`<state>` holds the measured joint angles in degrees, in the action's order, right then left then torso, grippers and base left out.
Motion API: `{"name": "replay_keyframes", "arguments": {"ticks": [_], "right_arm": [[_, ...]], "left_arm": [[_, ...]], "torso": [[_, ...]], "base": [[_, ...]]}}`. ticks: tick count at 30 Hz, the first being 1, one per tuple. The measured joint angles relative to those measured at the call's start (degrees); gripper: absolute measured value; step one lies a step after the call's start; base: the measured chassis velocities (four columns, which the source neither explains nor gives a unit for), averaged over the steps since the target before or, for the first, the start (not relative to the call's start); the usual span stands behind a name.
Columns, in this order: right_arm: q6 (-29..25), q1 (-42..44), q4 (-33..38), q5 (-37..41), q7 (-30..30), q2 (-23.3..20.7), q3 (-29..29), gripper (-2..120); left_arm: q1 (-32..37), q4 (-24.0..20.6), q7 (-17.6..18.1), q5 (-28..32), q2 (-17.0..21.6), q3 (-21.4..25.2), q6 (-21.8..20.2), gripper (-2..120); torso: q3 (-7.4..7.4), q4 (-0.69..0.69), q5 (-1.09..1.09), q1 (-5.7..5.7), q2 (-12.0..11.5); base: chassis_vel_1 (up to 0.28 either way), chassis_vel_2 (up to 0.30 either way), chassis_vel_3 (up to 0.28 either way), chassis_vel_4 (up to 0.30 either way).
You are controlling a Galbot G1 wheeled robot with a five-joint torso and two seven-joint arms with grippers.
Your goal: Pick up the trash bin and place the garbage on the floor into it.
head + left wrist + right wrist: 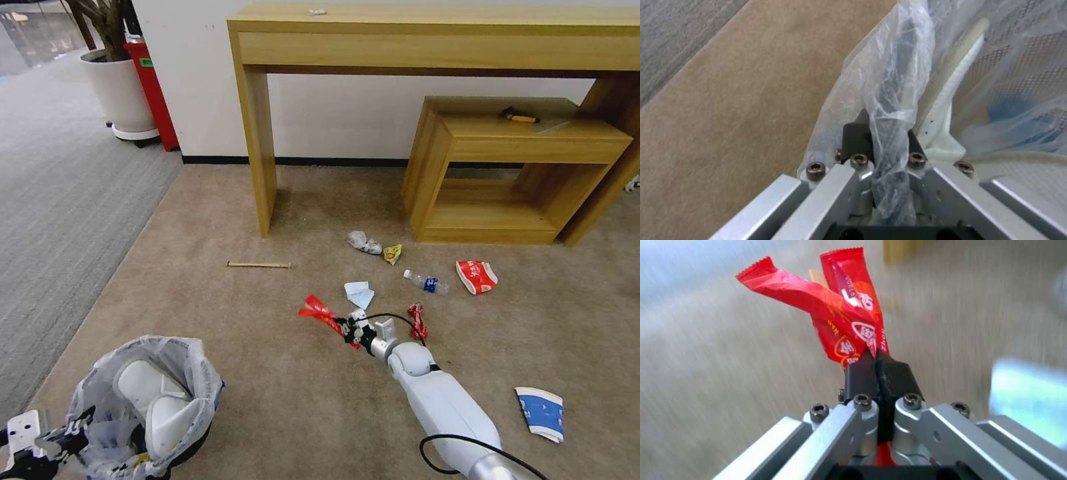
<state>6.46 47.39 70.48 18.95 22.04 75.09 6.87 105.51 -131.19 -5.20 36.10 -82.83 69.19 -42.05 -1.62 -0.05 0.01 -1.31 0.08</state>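
Gripping the bin by its rim, the left gripper [889,146] has its fingers [856,138] closed over the black edge and the crinkled liner of the trash bin [150,400], which keeps the bin low at the robot's left side with its mouth open upward, ready to take whatever the other arm brings. White slippers [157,400] already lie inside it. The right gripper [878,373] reaches forward over the floor [267,387], its fingers [860,378] pinched shut partway along the red wrapper [840,320], so that much of the wrapper sticks out freely beyond the tips; a grip partway along is probably all a thin, flat film on carpet allows. In the head view the wrapper [319,312] hangs out to the left of the gripper, on the side toward the bin. Other litter lies scattered on the carpet: a blue tissue [360,294], a clear bottle [427,282], a red-white carton [477,276], a blue-white paper cup [541,413], a wooden stick [258,265] and a small red piece [417,321] just beside the wrist. By my reading, the wrapper is in hand but not yet in the bin.
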Motion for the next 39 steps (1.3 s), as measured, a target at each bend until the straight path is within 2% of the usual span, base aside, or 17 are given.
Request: {"name": "replay_keyframes", "arguments": {"ticks": [1,2,6,10,12,13,14,16,18,22,23,26,32,39], "right_arm": [[0.84,0.33,3.34,1.74,-0.3,-0.69,-0.18,0],[0.84,0.33,3.34,1.74,-0.3,-0.69,-0.18,0],[4.91,-2.14,15.86,8.66,-3.26,-1.77,-3.65,0],[6.51,-4.73,19.75,11.08,-4.72,-1.56,-6.55,0],[8.6,-9.25,24.03,15.31,-6.67,-0.66,-12.54,0],[8.6,-9.25,24.03,15.31,-6.67,-0.66,-12.54,0],[9.54,-11.77,26.0,18.07,-7.58,0.08,-16.21,0],[9.92,-12.74,26.86,19.53,-8.04,0.42,-17.87,0],[11.12,-15.47,29.79,26.11,-10.48,1.99,-24.33,0],[11.42,-16.37,29.97,28.41,-12.21,4.47,-30.96,0],[11.42,-16.37,29.97,28.41,-12.21,4.47,-30.96,0],[10.94,-15.69,26.92,27.01,-13.52,6.77,-35.22,0],[10.03,-14.2,23.49,24.88,-14.67,8.35,-37.7,0],[9.92,-13.18,23.51,23.99,-16.21,7.72,-38.26,0]], "left_arm": [[-0.46,-0.02,0.21,-0.01,0.13,-0.24,-0.06,0],[-0.46,-0.02,0.21,-0.01,0.13,-0.24,-0.06,0],[-4.25,-0.03,2.17,-0.22,0.23,-2.31,-0.12,0],[-4.93,-0.06,2.61,-0.26,0.39,-2.89,-0.13,0],[-5.38,0.1,2.69,-0.39,0.94,-3.44,-0.14,0],[-5.38,0.1,2.69,-0.39,0.94,-3.44,-0.14,0],[-5.55,0.37,2.74,-0.52,1.44,-3.66,-0.14,0],[-5.62,0.46,2.76,-0.53,1.69,-3.73,-0.14,0],[-5.77,0.63,2.93,-0.32,2.82,-3.79,-0.14,0],[-6.06,1.28,3.19,-0.07,3.98,-3.79,-0.15,0],[-6.06,1.28,3.19,-0.07,3.98,-3.79,-0.15,0],[-6.31,1.57,3.41,0.07,4.36,-3.82,-0.14,0],[-6.77,1.58,3.56,0.35,4.92,-3.8,-0.15,0],[-7.31,1.67,3.64,0.67,5.1,-3.59,-0.14,0]], "torso": [[0.0,0.0,-0.01,0.0,0.0],[0.0,0.0,-0.01,0.0,0.0],[0.0,0.0,-0.01,0.0,0.01],[-0.01,0.0,-0.01,-0.01,0.01],[0.0,0.03,-0.01,0.0,0.01],[0.0,0.03,-0.01,0.0,0.01],[0.0,0.03,-0.02,0.0,0.01],[0.0,0.03,-0.02,0.0,0.01],[0.0,0.01,-0.02,0.0,0.01],[0.0,0.01,-0.02,0.0,0.01],[0.0,0.01,-0.02,0.0,0.01],[0.0,0.01,-0.02,0.0,0.01],[0.0,0.0,-0.02,0.0,0.01],[0.0,0.0,-0.01,0.0,0.01]], "base": [[0.0,0.0,0.0,0.0],[0.0,0.0,0.0,0.0],[0.0,0.0,0.0,0.0],[0.0,0.0,0.0,0.0],[0.0,0.0,0.0,0.0],[0.0,0.0,0.0,0.0],[0.0,0.0,0.0,0.0],[0.0,0.0,0.0,0.0],[0.0,0.0,0.0,0.0],[0.0,0.0,0.0,0.0],[0.0,0.0,0.0,0.0],[0.0,0.0,0.0,0.0],[0.0,0.0,0.0,0.0],[0.0,0.0,0.0,0.0]]}}
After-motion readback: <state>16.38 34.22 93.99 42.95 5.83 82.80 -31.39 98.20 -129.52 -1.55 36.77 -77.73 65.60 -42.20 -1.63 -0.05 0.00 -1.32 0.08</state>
